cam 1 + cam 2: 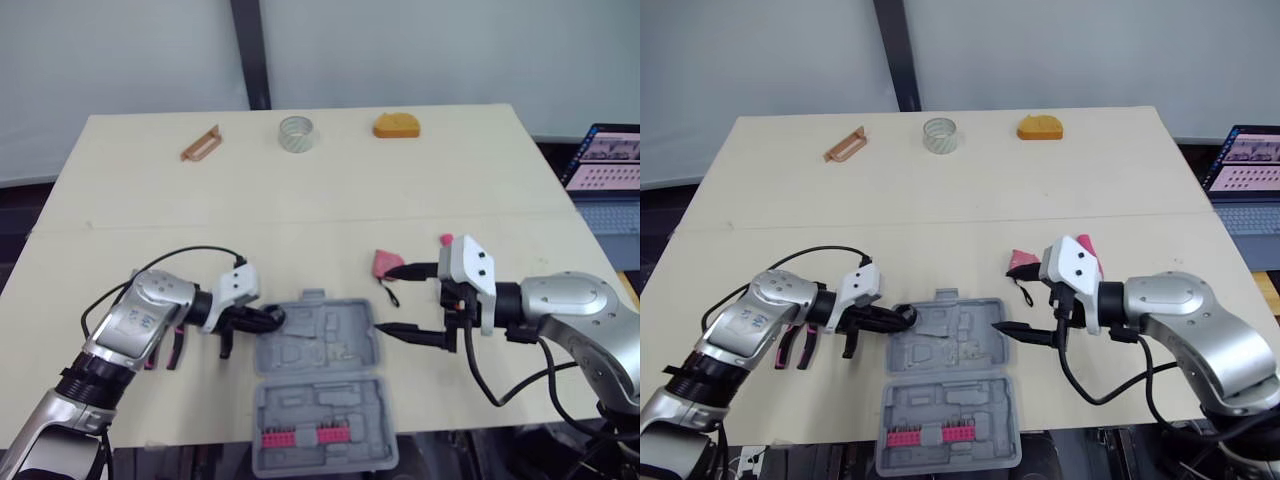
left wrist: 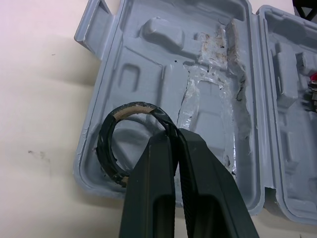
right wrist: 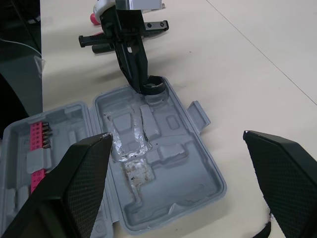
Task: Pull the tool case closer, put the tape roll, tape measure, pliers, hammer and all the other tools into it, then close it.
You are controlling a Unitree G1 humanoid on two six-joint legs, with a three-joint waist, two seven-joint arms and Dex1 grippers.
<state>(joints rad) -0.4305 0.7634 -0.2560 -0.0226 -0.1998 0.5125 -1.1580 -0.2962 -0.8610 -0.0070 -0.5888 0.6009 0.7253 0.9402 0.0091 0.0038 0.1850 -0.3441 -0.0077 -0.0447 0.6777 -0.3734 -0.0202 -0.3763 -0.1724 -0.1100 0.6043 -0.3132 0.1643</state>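
Pale desk (image 1: 300,200) spans the frame. Grey tool case (image 1: 330,340) lies open at lower centre, moulded trays mostly bare.

Right gripper (image 1: 382,299): fingers wide, empty, at the case's right edge. Left gripper (image 1: 268,320): fingers pinched on the rim of the black tape roll (image 2: 102,148), at the left corner of the case's upper half.

Judgement: get the roll fully inside the case wall, lay it flat, then release. The right gripper could steady the case.

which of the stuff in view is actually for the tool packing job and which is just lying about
For the job:
open grey plastic tool case; black tape roll in the left pincer; pink-handled pliers; pink tool with black cord; clear tape roll; brown flat tool.

Lying about:
open laptop off to the right; orange block, possibly; I can't tell what it is.
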